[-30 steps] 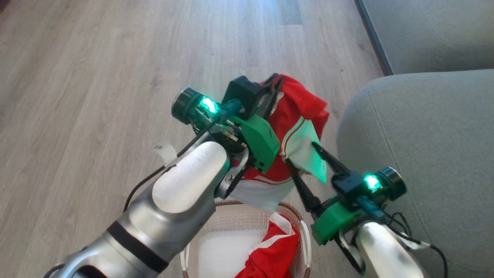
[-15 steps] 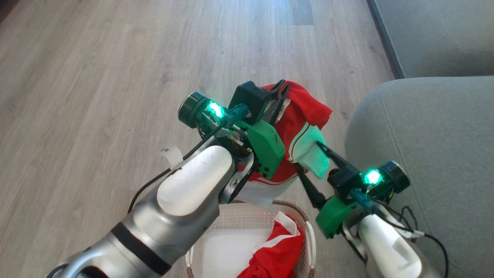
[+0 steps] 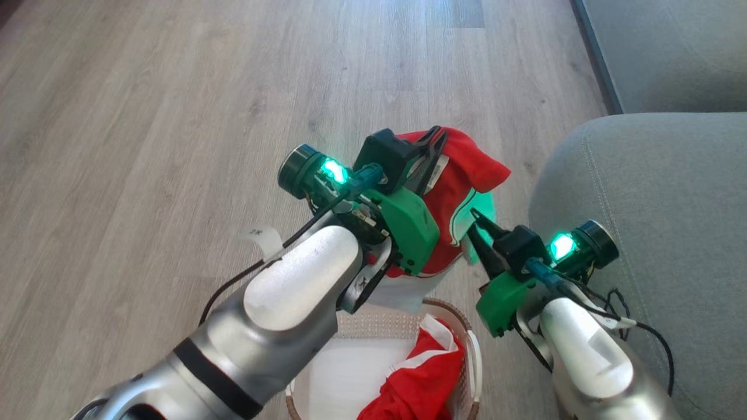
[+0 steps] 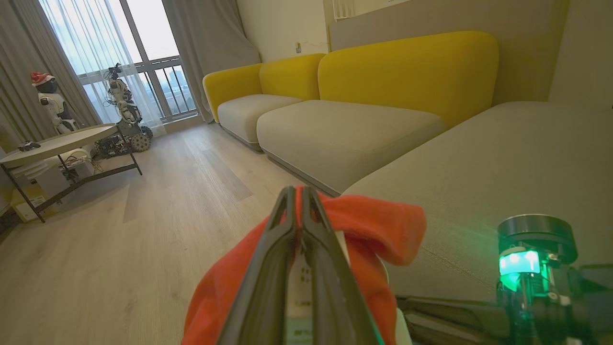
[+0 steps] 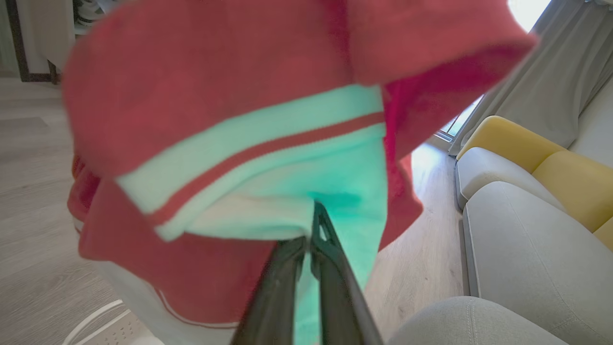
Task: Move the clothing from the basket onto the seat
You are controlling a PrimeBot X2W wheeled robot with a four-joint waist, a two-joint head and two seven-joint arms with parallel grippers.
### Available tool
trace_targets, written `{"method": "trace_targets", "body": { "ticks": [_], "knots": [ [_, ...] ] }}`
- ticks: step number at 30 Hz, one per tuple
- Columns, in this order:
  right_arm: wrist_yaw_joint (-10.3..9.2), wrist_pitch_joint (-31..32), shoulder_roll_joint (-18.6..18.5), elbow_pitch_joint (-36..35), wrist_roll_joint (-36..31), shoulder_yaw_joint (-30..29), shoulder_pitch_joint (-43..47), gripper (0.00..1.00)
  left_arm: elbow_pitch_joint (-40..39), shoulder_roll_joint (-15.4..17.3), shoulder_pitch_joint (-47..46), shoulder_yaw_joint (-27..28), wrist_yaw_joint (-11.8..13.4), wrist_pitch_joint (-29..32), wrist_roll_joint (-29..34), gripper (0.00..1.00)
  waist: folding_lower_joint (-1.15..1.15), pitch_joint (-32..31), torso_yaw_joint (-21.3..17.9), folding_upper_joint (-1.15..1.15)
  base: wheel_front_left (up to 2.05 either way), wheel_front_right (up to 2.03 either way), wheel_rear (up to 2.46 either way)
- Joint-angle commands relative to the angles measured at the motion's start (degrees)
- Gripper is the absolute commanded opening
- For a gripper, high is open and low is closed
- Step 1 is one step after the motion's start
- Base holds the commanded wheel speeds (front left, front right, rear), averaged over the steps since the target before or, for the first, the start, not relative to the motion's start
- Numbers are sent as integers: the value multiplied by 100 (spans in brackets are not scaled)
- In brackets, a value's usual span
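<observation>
A red garment (image 3: 467, 175) of the clothing hangs above the basket (image 3: 470, 344), held from both sides. My left gripper (image 3: 435, 137) is shut on its top edge, the fingers (image 4: 268, 268) pinching red cloth (image 4: 383, 225) and a white label. My right gripper (image 3: 474, 220) is shut on the garment's white striped panel (image 5: 287, 158), lit green by the wrist lamp. A second red garment (image 3: 426, 379) lies in the basket. The grey seat (image 3: 642, 204) lies just right of both grippers and shows as a wide cushion (image 4: 479, 163).
Pale wood floor (image 3: 175, 146) spreads to the left and ahead. Another grey cushion (image 3: 671, 52) sits at the far right. Yellow-backed sofa sections (image 4: 407, 67) run along the wall, and a round table (image 4: 57, 141) stands by the window.
My right gripper's fingers, open around the white panel before, have closed on it. The head camera has shifted slightly; the left gripper keeps its hold.
</observation>
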Motion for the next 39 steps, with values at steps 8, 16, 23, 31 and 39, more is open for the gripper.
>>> {"method": "trace_targets", "body": {
  "ticks": [8,16,23,31,39],
  "knots": [
    [-2,-54,36,-319,240,-20,-304,0,-35,62,-256,276,142,-199,-109,0,0,62,-111,0,0,0,0],
    [-2,-54,36,-625,169,-374,-379,0,80,136,-25,421,161,-558,-257,100,0,128,-412,0,0,0,0],
    [-2,-54,-90,-931,33,-799,-518,0,191,167,291,470,29,-894,-446,100,0,205,-840,0,0,0,0],
    [-2,-54,-402,-1265,4,-1248,-567,0,308,172,574,317,-89,-1101,-433,100,0,321,-1517,0,0,0,0],
    [-2,-54,-644,-1476,45,-1459,-741,0,364,138,748,209,-147,-1234,-369,100,0,496,-2281,0,0,0,0]
  ]
}}
